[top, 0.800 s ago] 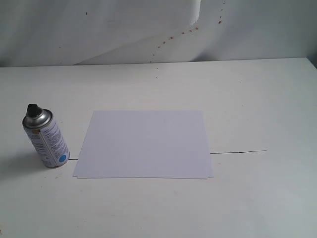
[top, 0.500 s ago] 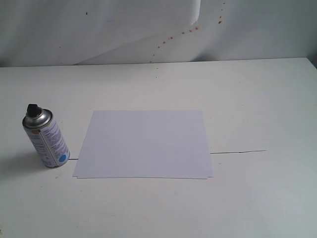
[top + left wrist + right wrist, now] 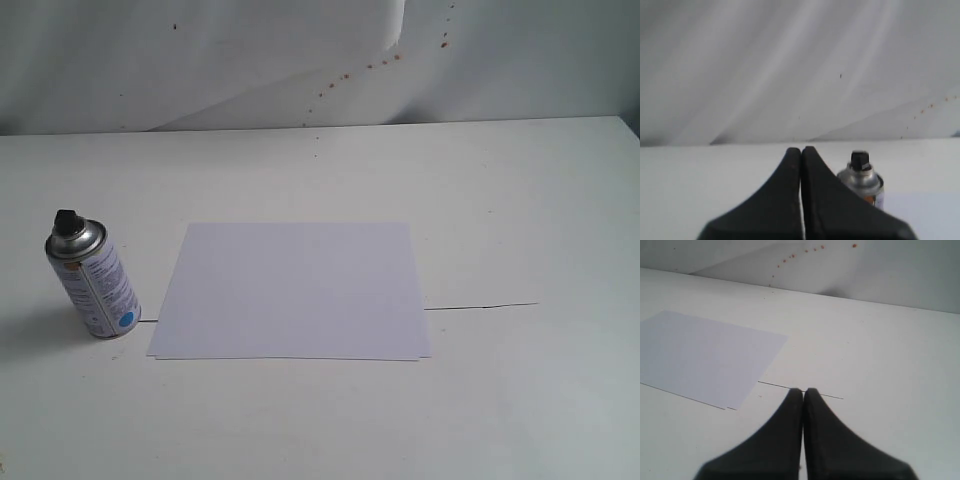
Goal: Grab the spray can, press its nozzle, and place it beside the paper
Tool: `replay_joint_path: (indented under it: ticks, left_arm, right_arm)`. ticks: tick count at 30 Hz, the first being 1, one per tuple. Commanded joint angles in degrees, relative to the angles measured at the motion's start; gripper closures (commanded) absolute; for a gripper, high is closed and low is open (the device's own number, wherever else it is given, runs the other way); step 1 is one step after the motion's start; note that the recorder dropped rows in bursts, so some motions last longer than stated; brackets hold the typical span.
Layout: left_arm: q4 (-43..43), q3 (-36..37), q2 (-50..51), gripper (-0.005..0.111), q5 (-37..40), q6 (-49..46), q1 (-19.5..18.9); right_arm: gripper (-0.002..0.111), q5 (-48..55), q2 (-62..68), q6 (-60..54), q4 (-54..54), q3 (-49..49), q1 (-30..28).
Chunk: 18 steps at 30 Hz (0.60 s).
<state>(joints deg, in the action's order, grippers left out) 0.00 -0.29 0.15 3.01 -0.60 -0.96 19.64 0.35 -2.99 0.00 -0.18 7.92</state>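
Both claws closed and empty, spray can standing on the bench beside the paper

The small silver metal spray can [image 3: 93,285] stands on its base on the white bench [image 3: 520,200], just beside one short edge of the large plain white sheet of paper [image 3: 290,290] and apart from it. The can has a white printed label, a blue dot low on its side, a domed silver shoulder and a small black plastic nozzle [image 3: 66,221] on top. The black left claw [image 3: 801,150] has its two fingers pressed together with nothing between them; the can stands ahead of its tips and a little to one side, not touching. The black right claw [image 3: 803,391] is likewise pressed closed and empty, with a corner of the paper and a thin dark line [image 3: 480,306] on the bench ahead of it.
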Motion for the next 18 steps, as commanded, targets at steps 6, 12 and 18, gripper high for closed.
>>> replay_joint_path:
  ticks: [6,12,18]
  left_arm:
    - [-1.15,0.29,-0.15,0.107,-17.29,0.60,0.30]
    - [-5.59,0.29,-0.15,0.107,-26.06,10.10,0.30]
    - [-8.33,-11.66,3.06,0.107,-9.07,6.03,0.30]
  right_arm:
    - [0.108,-0.07,-0.35,0.01,0.00,0.18,-0.52]
    - [0.108,-0.07,-0.35,0.01,0.00,0.18,-0.52]
    - [0.108,-0.07,-0.35,0.01,0.00,0.18,-0.52]
